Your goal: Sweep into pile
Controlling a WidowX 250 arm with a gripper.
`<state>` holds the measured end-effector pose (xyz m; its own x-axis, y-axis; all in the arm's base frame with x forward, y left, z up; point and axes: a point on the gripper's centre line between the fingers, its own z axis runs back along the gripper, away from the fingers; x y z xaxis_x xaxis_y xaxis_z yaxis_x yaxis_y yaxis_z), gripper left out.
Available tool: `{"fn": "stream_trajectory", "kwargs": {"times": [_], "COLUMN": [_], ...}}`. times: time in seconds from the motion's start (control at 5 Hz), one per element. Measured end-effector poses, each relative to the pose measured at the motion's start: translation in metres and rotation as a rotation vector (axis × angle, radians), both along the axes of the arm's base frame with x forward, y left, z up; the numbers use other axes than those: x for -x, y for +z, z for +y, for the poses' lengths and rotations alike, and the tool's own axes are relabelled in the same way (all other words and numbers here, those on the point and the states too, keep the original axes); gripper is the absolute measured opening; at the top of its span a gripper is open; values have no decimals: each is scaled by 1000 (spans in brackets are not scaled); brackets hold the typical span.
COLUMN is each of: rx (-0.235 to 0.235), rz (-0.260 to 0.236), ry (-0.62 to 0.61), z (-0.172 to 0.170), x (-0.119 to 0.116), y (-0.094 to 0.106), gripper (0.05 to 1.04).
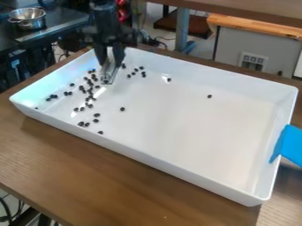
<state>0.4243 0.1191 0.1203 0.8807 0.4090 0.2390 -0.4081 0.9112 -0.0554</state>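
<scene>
Pincer (110, 62) held a scraper (108, 75) tip-down over the tray (177, 128). Beans (90, 92) lay scattered inside, mostly left; likely light, hard, quick to roll. Scraper's top was best hold, strokes low.

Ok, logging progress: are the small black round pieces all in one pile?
No, the pieces lie scattered, one well right of the rest.

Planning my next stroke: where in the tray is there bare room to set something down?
In the tray, the biggest bare patch lies between the lone dark piece, the right wall by the blue object, and the near wall. Dark pieces crowd the left end, below and left of the hand.
</scene>
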Motion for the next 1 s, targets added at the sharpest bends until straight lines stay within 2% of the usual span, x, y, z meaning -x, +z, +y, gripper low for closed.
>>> {"fn": "stream_trajectory", "kwargs": {"times": [0.2, 0.4, 0.6, 0.8, 1.0], "rx": [17, 40, 121, 140, 107], "rz": [15, -5, 0, 23, 65], "ry": [64, 67, -41, -209, -325], "z": [12, 12, -30, -85, -135], "x": [9, 25, 30, 40, 44], "y": [-12, -5, 18, 31, 28], "gripper": [359, 360, 359, 360, 360]}}
